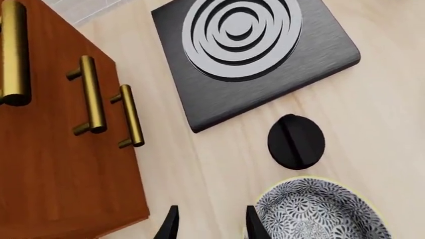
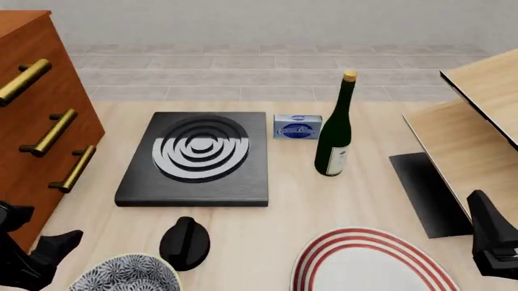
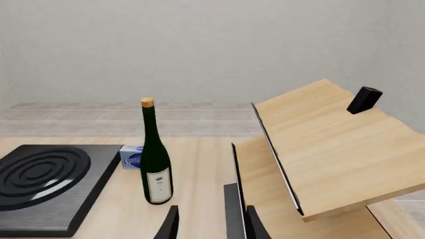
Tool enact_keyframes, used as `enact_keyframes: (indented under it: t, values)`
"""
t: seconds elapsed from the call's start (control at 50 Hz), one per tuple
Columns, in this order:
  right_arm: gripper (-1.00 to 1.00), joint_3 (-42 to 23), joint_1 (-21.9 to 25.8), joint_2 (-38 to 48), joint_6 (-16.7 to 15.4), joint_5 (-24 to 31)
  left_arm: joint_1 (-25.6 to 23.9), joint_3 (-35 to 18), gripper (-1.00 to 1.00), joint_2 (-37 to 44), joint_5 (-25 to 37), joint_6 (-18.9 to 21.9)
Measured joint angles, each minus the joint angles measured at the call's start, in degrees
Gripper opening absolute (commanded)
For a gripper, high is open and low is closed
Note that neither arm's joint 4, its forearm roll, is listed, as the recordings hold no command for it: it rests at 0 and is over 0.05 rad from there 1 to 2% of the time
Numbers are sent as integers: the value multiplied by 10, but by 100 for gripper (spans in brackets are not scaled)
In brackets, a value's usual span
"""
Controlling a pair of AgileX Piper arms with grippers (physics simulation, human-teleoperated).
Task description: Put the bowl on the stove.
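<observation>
- One bowl (image 2: 125, 274) is sitting on the bench (image 2: 292, 188) at the near left, next to the black knob (image 2: 185, 242). It is not on the stove (image 2: 196, 159) yet.
- One stove is lying farther back, past the knob, and nothing is resting on it.
- The bowl is looking hard and smooth, so it is probably a bit heavy and slippery, and it could break if dropped.
- I am thinking the best place to grab it is the pale rim, with one finger inside and one outside.
- The left hand (image 1: 209, 226) is hanging just beside the bowl with its fingers apart, holding nothing.
- The right hand (image 3: 212, 224) is waiting at the near right with its fingers apart, also holding nothing.
- Counting the rest: one striped plate (image 2: 372, 262), one green bottle (image 2: 335, 127), one small blue box (image 2: 297, 127), one brown cabinet (image 2: 36, 103) with three gold handles.
</observation>
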Motion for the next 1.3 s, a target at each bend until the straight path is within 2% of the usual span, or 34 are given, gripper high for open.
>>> enact_keyframes:
  t: [0.74,1.3]
  values:
    - [100,0,0,0,0,0,-55,-18,100,10,87,-24]
    - [100,0,0,0,0,0,-90,4,100,12,92,-35]
